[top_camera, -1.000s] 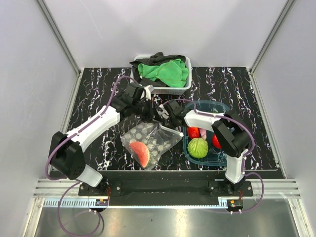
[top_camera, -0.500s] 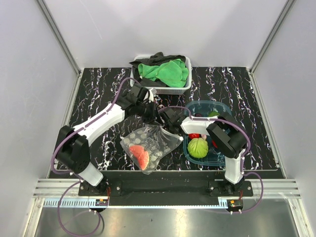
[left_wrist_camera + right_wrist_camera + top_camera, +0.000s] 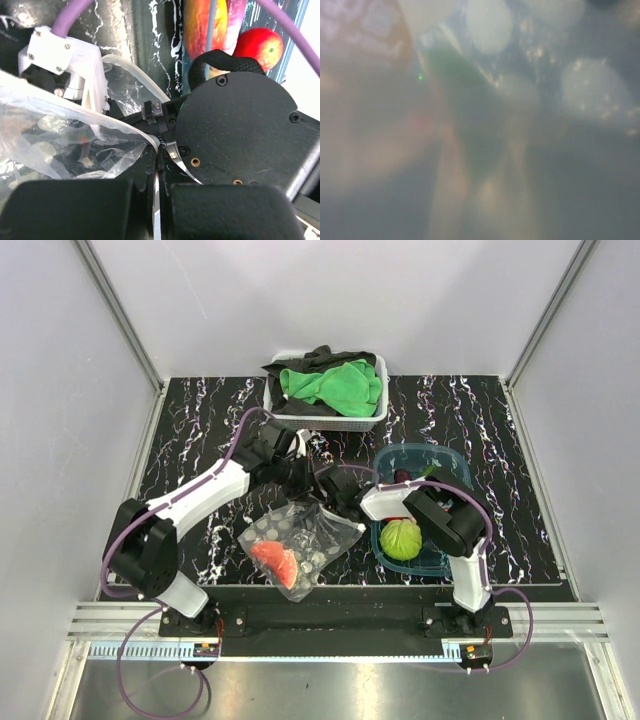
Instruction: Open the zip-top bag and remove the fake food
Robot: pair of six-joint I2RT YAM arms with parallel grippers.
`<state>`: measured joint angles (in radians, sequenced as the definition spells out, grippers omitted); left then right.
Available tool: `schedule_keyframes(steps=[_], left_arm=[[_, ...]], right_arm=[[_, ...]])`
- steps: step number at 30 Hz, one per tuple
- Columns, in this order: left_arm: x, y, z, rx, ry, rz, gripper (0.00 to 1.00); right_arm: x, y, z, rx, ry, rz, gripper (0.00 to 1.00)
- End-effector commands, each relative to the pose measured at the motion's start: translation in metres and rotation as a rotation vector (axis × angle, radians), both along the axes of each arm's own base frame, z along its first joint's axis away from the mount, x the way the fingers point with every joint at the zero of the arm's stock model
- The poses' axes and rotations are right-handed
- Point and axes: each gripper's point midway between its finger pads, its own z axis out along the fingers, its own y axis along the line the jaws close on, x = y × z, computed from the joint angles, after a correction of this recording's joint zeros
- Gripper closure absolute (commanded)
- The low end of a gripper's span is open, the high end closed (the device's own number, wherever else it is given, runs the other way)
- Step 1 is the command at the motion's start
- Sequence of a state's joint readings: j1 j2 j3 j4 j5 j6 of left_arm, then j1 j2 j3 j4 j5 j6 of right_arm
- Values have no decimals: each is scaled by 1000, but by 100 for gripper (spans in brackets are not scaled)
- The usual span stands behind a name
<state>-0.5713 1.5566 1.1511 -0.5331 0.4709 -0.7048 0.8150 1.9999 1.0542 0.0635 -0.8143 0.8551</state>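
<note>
Centrally, crinkly dotted zip-top bag (image 3: 315, 536), left jaws clenched on its thin rim, right jaws' state unclear

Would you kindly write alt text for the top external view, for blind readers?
The left arm and right arm meet at the mouth of a dotted zip-top bag holding a watermelon slice, over a marbled table. A teal tub at right holds a leafy green ball.

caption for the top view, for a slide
The left gripper pinches the zip-top bag by its edge, right gripper at its mouth; a watermelon slice lies inside.
</note>
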Motion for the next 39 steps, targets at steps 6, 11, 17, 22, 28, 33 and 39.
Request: schedule_keyframes(steps=[6, 11, 17, 22, 28, 33, 39], left_arm=[[-4, 9, -1, -2, -99, 15, 100], [-9, 16, -13, 30, -91, 8, 100], [-13, 19, -11, 29, -101, 6, 100], [-14, 22, -2, 29, -126, 5, 100], [-19, 34, 8, 62, -182, -4, 100], [-9, 35, 31, 61, -278, -26, 100], [18, 16, 58, 34, -324, -46, 100]], right_arm=[[-32, 44, 0, 121, 29, 35, 34], [-47, 48, -18, 102, 51, 58, 41], [-47, 48, -17, 95, 40, 50, 73], [-35, 46, -4, 88, -7, 19, 100], [6, 18, 18, 81, -77, -63, 100], [43, -13, 39, 17, -185, -99, 100], [34, -19, 43, -17, -186, -13, 95]])
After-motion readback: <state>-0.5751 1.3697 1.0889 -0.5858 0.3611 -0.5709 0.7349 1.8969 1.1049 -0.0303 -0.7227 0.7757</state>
